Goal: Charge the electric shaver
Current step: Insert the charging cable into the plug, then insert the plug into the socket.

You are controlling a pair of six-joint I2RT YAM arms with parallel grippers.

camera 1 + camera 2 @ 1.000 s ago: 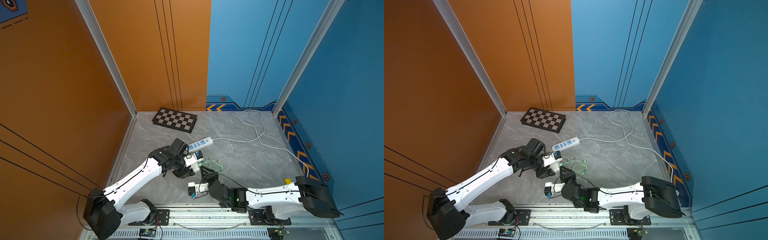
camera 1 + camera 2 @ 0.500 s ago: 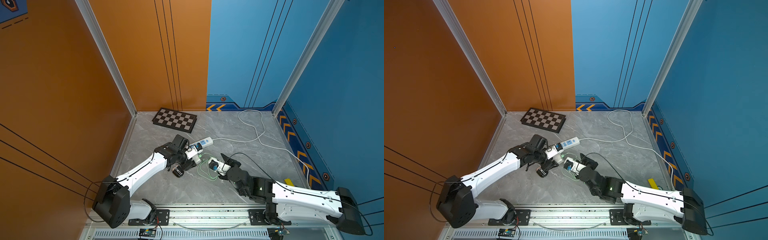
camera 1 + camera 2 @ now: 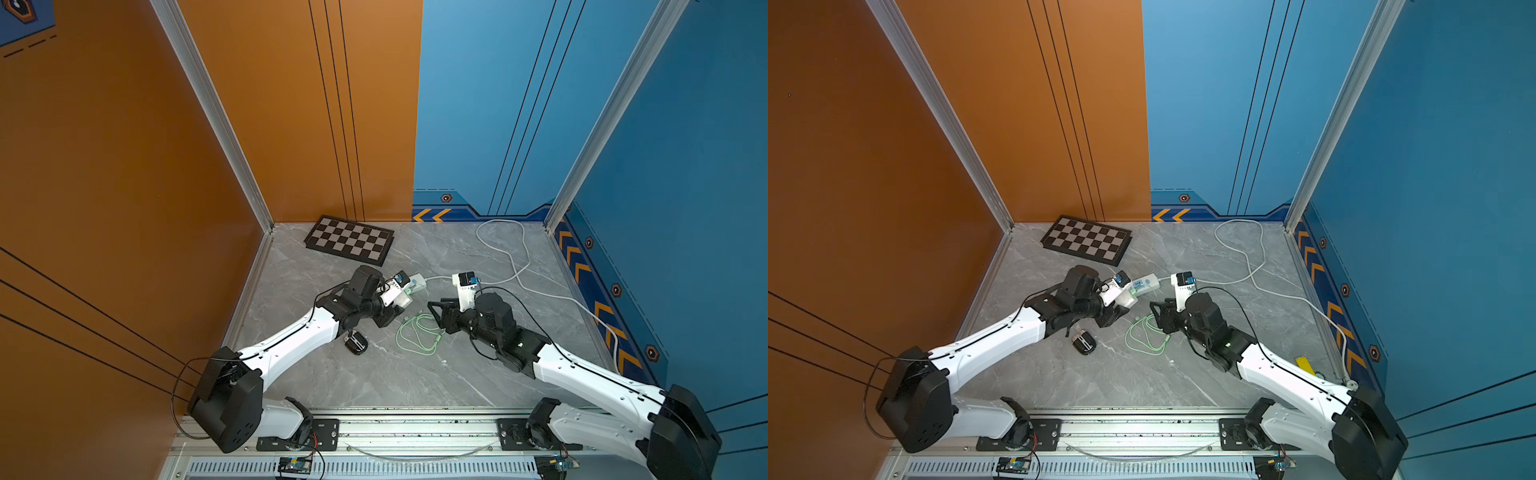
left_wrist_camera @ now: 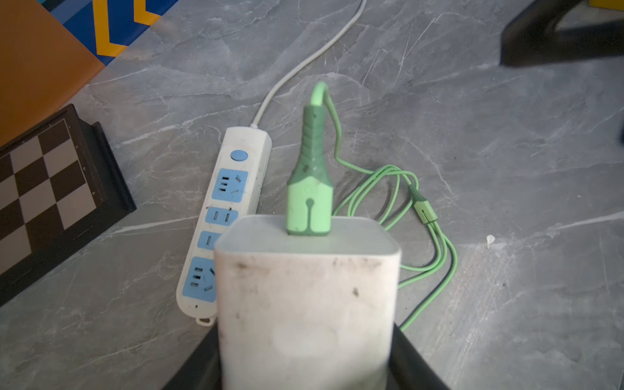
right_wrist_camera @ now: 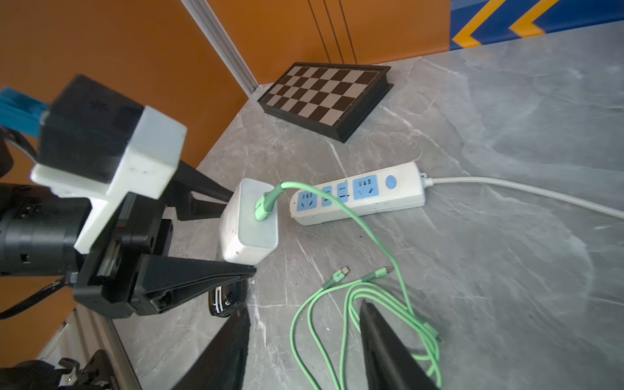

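Observation:
The electric shaver (image 3: pixel 356 344) (image 3: pixel 1084 343), black with a silver-striped head, lies on the grey floor beside my left forearm; only its edge (image 5: pixel 224 302) shows in the right wrist view. My left gripper (image 3: pixel 397 305) (image 4: pixel 305 354) is shut on the white charger block (image 4: pixel 304 297) (image 5: pixel 250 223), held well above the floor. A green cable (image 3: pixel 415 338) (image 5: pixel 354 304) is plugged into the block's face, and its coil and loose ends lie on the floor. My right gripper (image 3: pixel 436 318) (image 5: pixel 304 324) stands open over that coil, holding nothing.
A white-and-blue power strip (image 3: pixel 417 282) (image 4: pixel 233 189) lies just beyond the charger, and its white cord (image 3: pixel 519 266) loops to the right wall. A chessboard (image 3: pixel 349 240) rests at the back left. A small yellow item (image 3: pixel 1304 365) lies near the right wall.
My right arm has swung from the table's front towards the middle right and its jaws have opened. My left gripper, still on the charger, has shifted a little towards the power strip.

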